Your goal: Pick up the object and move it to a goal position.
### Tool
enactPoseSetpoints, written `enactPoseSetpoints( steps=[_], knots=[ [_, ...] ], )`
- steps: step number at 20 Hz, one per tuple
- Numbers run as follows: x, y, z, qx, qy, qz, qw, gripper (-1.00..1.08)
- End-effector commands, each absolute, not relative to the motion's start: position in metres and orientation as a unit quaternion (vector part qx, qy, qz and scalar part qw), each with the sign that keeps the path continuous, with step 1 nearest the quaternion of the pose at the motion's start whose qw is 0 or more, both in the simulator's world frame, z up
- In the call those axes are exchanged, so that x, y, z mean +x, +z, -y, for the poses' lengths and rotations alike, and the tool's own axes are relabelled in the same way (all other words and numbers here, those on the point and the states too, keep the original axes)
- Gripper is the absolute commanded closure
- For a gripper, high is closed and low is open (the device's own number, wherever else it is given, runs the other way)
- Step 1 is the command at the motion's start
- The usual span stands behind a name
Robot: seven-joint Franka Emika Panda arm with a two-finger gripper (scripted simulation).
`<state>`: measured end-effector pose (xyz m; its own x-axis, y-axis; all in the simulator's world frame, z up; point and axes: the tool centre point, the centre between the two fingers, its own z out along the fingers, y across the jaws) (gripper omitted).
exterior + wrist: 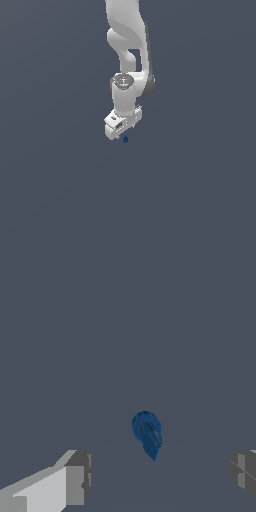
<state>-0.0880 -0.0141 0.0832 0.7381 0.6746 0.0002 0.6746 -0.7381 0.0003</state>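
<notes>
Wrist view is showing the gripper (pixel 160 476) spread wide, its fingers (pixel 75 481) standing apart from the blue blob (pixel 147 433) lying between them. Exterior view is hiding that gap; there the blob (pixel 125 139) is peeking out just below the white arm (pixel 127 50), its shape hard to make out.

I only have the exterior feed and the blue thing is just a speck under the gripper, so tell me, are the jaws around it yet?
Observer: Not closed on it. In the wrist view the blue object sits in the gap of the gripper, with clear space on both sides.
Operator: So the jaws are open?
Observer: Yes, spread wide; one finger and the other finger sit near opposite edges of the wrist picture.
Operator: What shape is it up close?
Observer: Teardrop-like, with a rounded end and a pointed end, the point toward the gripper.
</notes>
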Motion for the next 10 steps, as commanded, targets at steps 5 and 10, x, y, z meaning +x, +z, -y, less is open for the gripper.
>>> enactPoseSetpoints(
  steps=[5,10],
  knots=[
    [-0.089,0.055,0.014,0.932,0.000,-0.363,0.000,-0.92],
    [-0.089,0.043,0.014,0.932,0.000,-0.364,0.000,-0.92]
  ],
)
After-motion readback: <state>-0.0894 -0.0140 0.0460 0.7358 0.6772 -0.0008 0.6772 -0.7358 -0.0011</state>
